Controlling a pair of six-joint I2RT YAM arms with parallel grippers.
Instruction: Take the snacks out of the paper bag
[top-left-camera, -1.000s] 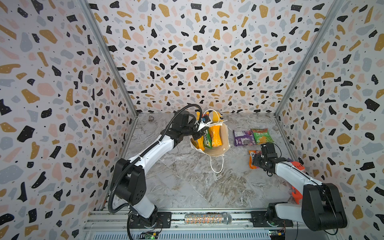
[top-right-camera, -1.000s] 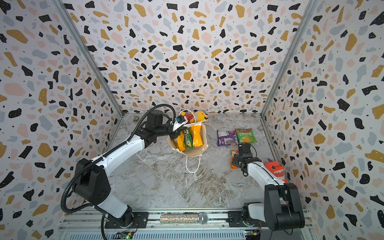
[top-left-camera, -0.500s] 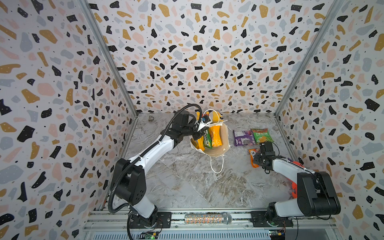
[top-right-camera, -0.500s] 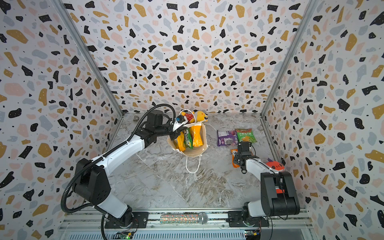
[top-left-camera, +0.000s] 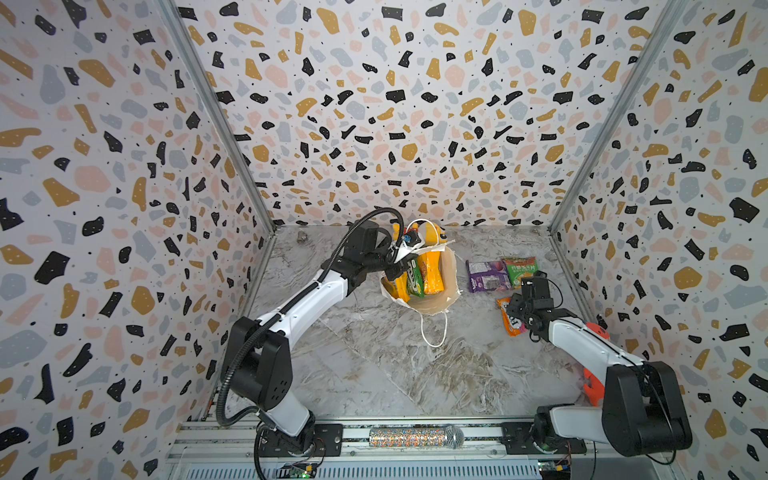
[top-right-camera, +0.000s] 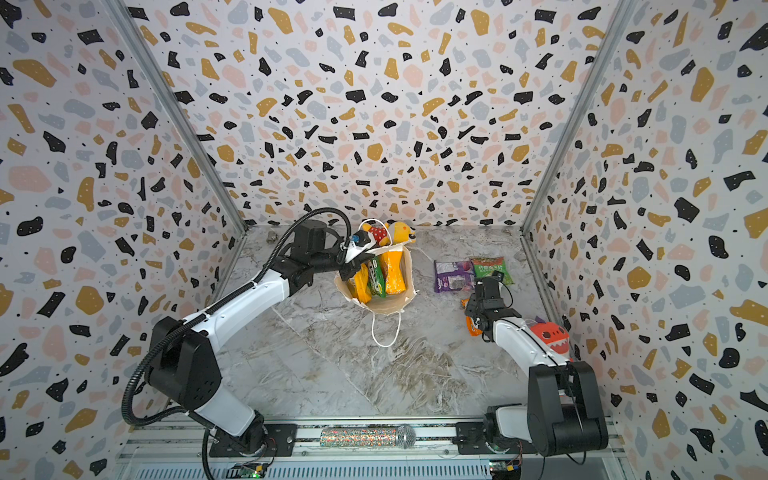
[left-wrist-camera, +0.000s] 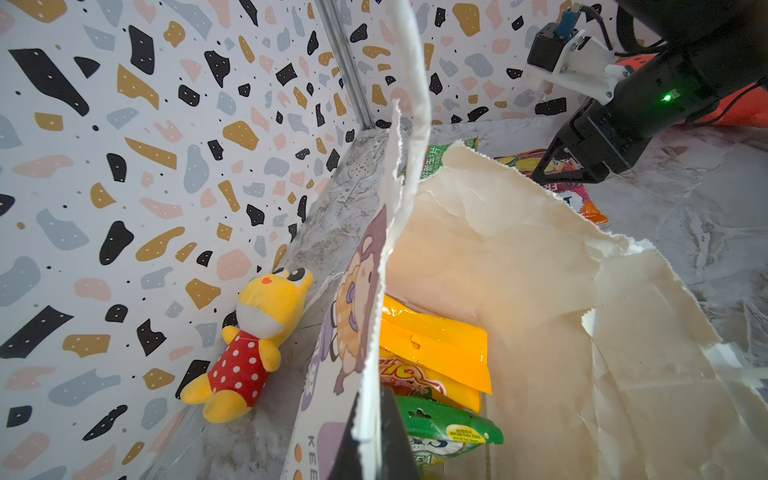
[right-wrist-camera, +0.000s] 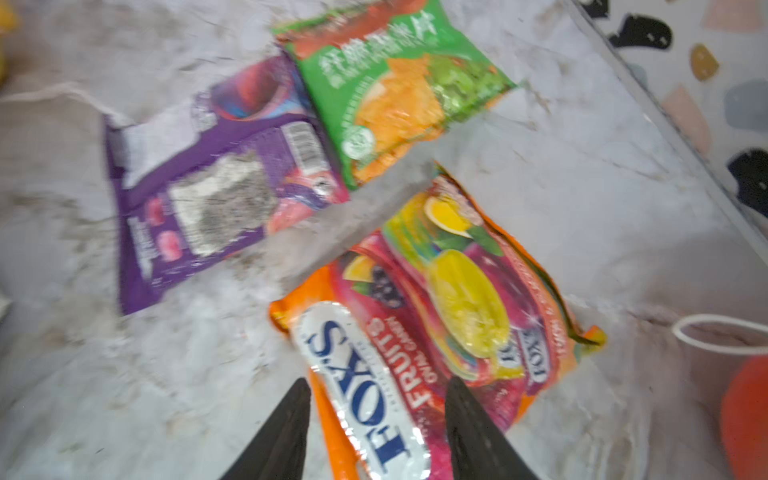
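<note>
Three snack packets (right-wrist-camera: 457, 291) lie out; three more sit in the paper bag (top-left-camera: 449, 286). The left gripper (left-wrist-camera: 370, 411) pinches its rim; the right gripper (right-wrist-camera: 378, 386) is parted and empty.

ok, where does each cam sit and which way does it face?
Top views: high up front, looking down on the table; left arm, right arm show.
Left wrist: at the paper bag rim, looking inside; left pincer shut on the rim.
Right wrist: over the FOX'S packet, looking down; right pincer tips apart.
Shared: both wrist views show that packet.
</note>
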